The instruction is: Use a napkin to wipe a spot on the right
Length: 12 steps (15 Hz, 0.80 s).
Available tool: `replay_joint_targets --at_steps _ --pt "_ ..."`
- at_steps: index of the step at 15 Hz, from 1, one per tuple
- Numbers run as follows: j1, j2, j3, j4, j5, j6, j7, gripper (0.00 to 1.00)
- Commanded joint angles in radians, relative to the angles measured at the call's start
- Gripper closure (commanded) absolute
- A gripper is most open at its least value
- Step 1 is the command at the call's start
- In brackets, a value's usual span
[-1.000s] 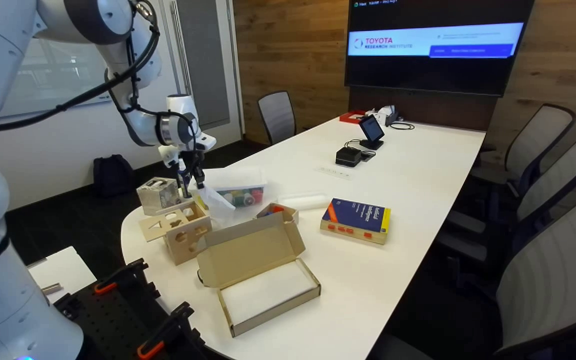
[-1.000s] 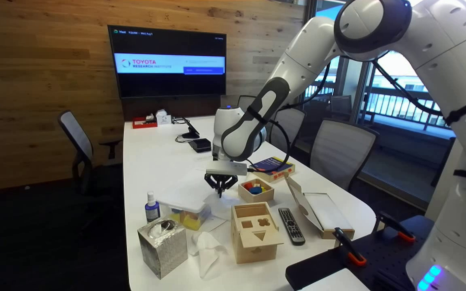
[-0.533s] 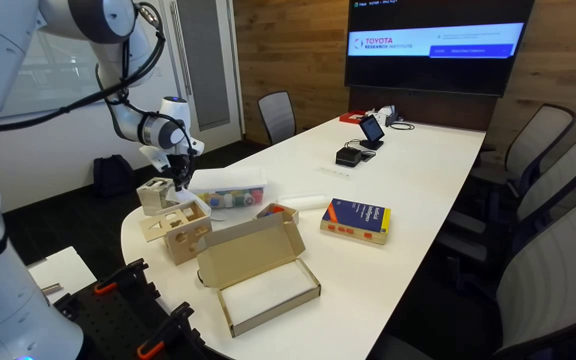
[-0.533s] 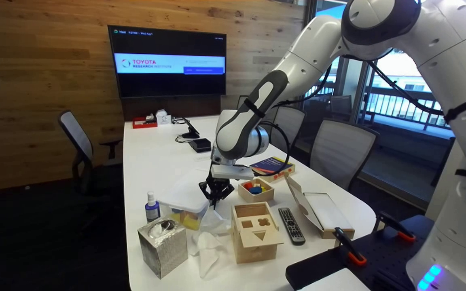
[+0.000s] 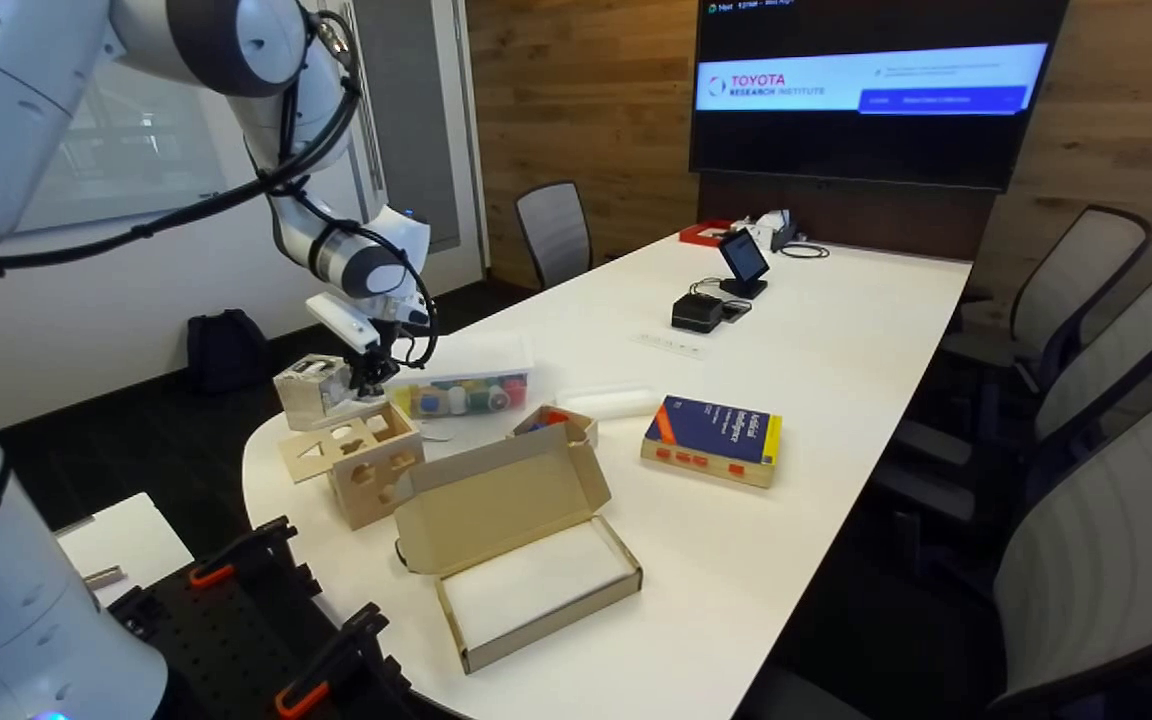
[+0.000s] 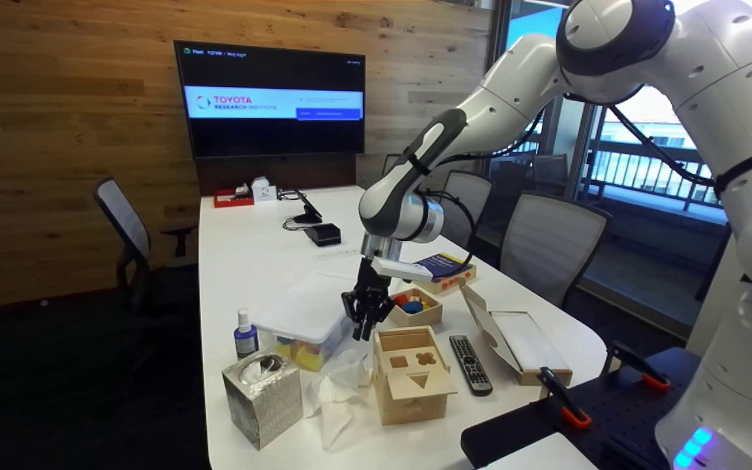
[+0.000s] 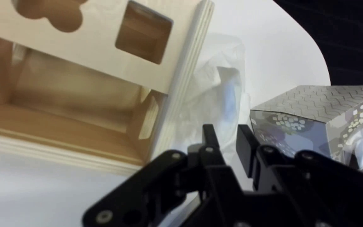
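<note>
The likeliest trouble is a pinch that catches air or only one thin fold: the jaws of the gripper (image 7: 228,135) stand apart with a narrow gap, nothing clamped between them, and the napkin (image 7: 213,97) lies on the table (image 7: 276,53) beyond their tips, between the wooden box (image 7: 180,78) and the tissue box (image 6: 263,398). Closing too high would cause that, the sheet looking soft and low. Going lower, the jaw nearer the wooden box could catch its wall and shove it, since the napkin lies just beside that wall; whether they touch I can't tell. The spot to wipe can't be made out, so a stroke could well miss it. As for its lie, the napkin is crumpled, with no true front; its long axis runs roughly along the wall of the wooden box, and in the wrist view the end away from the jaws points toward the table's curved edge
</note>
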<state>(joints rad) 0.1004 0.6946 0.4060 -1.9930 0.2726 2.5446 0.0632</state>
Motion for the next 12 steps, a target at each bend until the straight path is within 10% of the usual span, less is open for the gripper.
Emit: replay_joint_targets --at_steps 1,7,12 --pt "-0.012 0.016 -0.015 0.058 0.029 -0.130 -0.090 0.44" --pt "0.076 -0.050 -0.132 0.080 -0.016 -0.200 0.059 0.00" --pt "0.197 -0.154 -0.270 0.048 -0.087 -0.247 0.365 0.00"
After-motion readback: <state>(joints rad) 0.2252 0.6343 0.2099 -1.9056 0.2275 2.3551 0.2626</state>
